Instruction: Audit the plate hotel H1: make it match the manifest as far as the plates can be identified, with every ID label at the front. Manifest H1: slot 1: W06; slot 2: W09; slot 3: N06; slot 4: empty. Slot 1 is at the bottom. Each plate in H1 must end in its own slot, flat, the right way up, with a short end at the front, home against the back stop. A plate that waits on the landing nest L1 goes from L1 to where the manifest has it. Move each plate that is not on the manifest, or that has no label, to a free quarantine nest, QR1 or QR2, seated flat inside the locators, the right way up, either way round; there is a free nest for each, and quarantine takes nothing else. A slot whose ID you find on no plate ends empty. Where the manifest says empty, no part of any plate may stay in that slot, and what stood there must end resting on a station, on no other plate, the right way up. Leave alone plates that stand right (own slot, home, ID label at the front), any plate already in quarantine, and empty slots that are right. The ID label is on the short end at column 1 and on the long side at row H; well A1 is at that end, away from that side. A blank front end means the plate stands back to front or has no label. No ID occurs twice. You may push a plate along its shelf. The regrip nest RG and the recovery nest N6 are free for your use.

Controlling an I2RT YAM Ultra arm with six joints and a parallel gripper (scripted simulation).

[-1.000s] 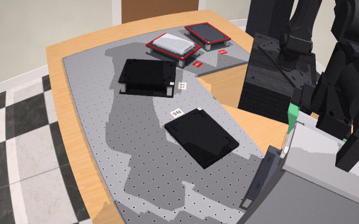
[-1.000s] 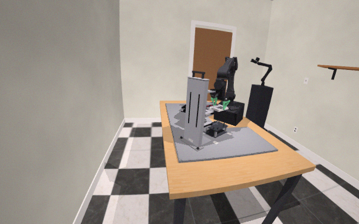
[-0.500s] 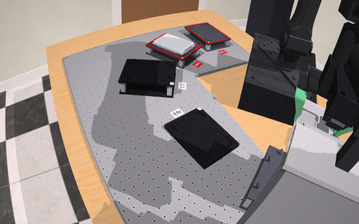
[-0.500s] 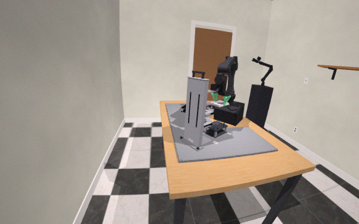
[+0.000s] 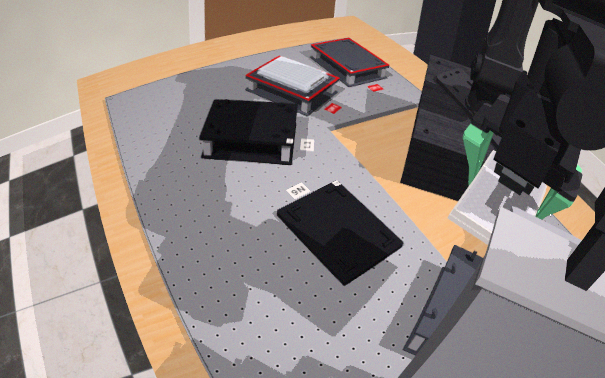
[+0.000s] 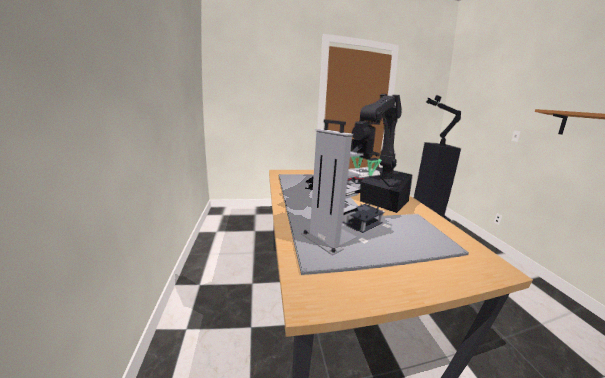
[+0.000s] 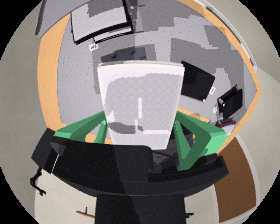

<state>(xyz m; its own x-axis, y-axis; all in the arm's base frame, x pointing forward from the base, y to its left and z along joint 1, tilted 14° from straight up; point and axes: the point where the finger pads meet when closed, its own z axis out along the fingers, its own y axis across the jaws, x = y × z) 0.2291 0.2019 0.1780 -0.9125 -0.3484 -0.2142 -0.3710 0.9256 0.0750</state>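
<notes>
The arm covers most of the white plate [image 5: 471,200] in the top view, so no ID label shows. The plate hotel [image 6: 327,190] shows only its back in the exterior view, slots hidden. The red nest tags [image 5: 333,107] are too small to read.
</notes>
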